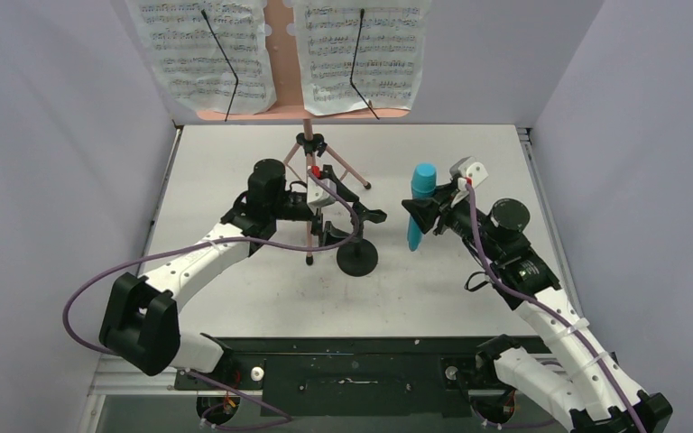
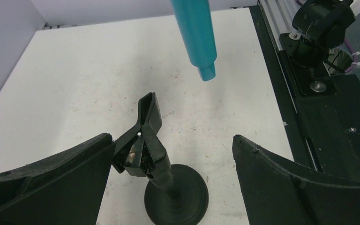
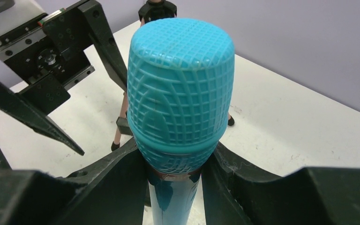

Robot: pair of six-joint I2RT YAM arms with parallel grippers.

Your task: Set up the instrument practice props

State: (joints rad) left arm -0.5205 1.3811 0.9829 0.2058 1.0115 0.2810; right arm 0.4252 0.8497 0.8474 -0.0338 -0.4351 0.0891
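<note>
My right gripper (image 1: 421, 216) is shut on the teal toy microphone (image 1: 420, 206) just below its meshed head (image 3: 180, 89) and holds it upright above the table, handle down. My left gripper (image 1: 352, 225) is open, one finger on each side of the short black mic stand (image 1: 358, 258). In the left wrist view the stand's clip (image 2: 143, 140) sits close to the left finger (image 2: 51, 183), above its round base (image 2: 176, 197), and the microphone's handle (image 2: 197, 33) hangs beyond. The pink music stand (image 1: 279, 68) stands at the back on its tripod (image 1: 311, 149), with two sheet-music pages (image 1: 207, 50) (image 1: 361, 50) on it.
Purple walls close in the white table (image 1: 235, 298) at the back and on both sides. One tripod leg (image 1: 309, 244) reaches forward just left of the mic stand. A black rail (image 1: 343, 370) runs along the near edge between the arm bases.
</note>
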